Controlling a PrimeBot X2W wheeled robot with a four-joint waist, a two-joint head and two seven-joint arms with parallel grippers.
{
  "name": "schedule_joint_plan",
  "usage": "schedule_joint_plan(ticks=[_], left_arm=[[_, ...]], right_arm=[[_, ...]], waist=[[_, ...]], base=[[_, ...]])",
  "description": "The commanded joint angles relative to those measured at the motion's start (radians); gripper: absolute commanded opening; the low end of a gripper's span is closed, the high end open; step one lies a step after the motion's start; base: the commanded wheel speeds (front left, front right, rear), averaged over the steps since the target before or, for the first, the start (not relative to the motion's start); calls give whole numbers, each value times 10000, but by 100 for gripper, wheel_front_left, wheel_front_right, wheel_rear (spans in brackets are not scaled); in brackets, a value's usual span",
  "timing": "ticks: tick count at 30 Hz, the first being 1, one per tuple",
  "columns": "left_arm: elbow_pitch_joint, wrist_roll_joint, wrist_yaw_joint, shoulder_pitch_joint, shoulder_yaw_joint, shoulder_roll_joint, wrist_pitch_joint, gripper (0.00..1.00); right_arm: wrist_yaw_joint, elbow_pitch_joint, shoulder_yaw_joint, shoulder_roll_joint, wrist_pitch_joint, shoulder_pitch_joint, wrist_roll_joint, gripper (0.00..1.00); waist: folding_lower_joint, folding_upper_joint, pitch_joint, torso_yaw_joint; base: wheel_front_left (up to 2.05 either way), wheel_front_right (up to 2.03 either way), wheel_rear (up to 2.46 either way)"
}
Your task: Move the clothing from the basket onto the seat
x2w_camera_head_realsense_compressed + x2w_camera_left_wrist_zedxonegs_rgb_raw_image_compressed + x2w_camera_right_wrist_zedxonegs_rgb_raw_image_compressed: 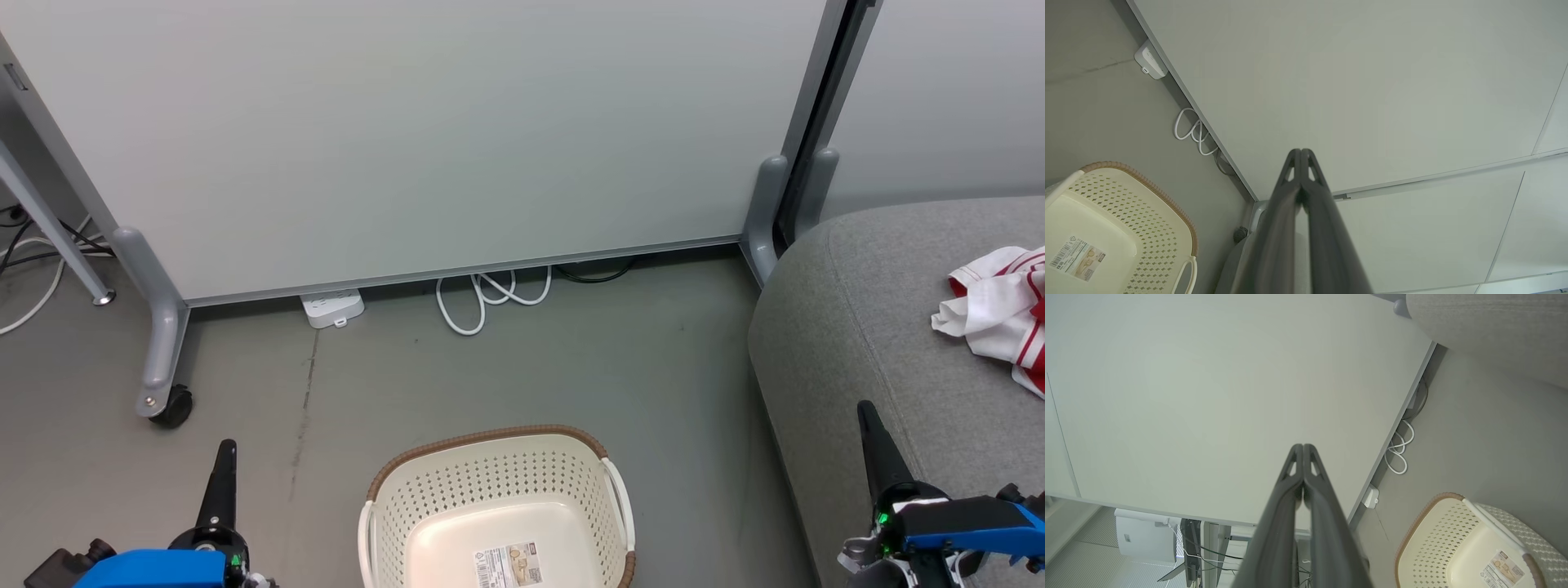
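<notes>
Lower left of the head view, left end effector (224, 457): closed tight, two dark fingers pressed into one narrow blade, gripping nothing. Points straight up the view over the grey floor (571, 367), blue wrist housing (151, 569) tucked against the bottom edge. From the left wrist view, fingertips meet in a single point and aim at the pale partition panel (1372, 81).

Lower right, right end effector (869, 416): closed as well, hands empty. Leans up and a touch to the left, seen against the front edge of the seat (857, 327), blue housing (971, 523) lying nearly level behind it. In the right wrist view, again two fingers shut together, aimed at the same panel.

Between the two arms, on the floor at the bottom centre: the basket (490, 478), cream and perforated, brown rim toward the panel, printed label (508, 565) showing on its bare bottom. Well apart from either end effector's tip.

Clothing (1000, 310): up on the seat at the right edge, a rumpled white-and-red heap with thin red stripes, partly cut off by the frame.

Along the foot of the panel, a white power strip (332, 308) and a looped white cable (482, 298).
</notes>
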Motion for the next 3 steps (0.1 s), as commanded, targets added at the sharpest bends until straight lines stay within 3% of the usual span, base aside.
schedule_joint_plan(ticks=[1, 3], left_arm=[[-119, -226, -18, -238, 89, 76, 60, 0], [-144, -367, -18, -243, 121, 76, 118, 0]], right_arm=[[1, 4, -30, 35, 44, -241, 273, 0], [1, 19, -36, 39, 67, -259, 462, 0]], waist=[[1, 0, 3, -10], [1, 0, 5, -22]], base=[[0, 0, 0], [0, 0, 0]])
